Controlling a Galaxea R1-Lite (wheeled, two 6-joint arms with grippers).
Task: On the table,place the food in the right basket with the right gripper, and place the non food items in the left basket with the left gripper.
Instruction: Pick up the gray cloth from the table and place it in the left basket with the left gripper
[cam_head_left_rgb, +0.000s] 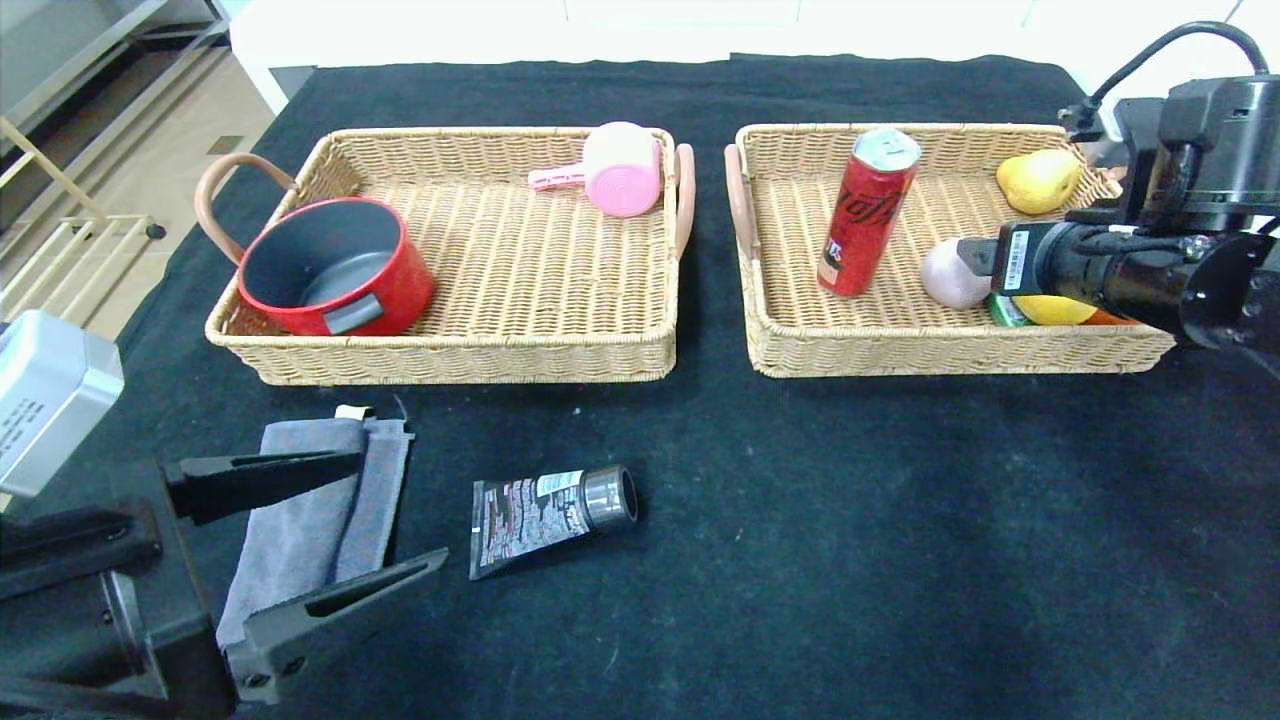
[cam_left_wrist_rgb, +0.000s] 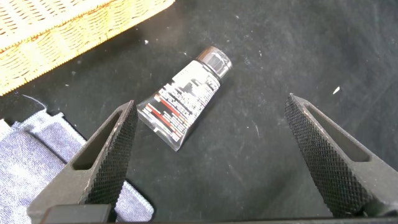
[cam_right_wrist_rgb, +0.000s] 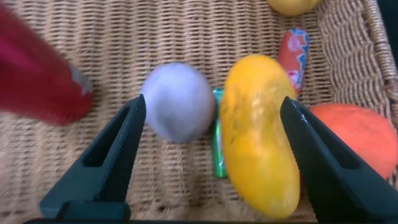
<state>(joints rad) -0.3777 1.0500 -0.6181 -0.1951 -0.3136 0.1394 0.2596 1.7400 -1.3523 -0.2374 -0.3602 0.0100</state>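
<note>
Squeeze tube (cam_head_left_rgb: 552, 507) flat, cap toward right basket (cam_head_left_rgb: 800, 330).

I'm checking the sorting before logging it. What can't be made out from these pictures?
- Head view: the right pincer is hidden behind its own arm, which also covers most of the yellow oblong piece.
- Right wrist view: the red can is blurred and cut off by the edge.
- Left wrist view: the grey towel is cut off at the corner.
</note>
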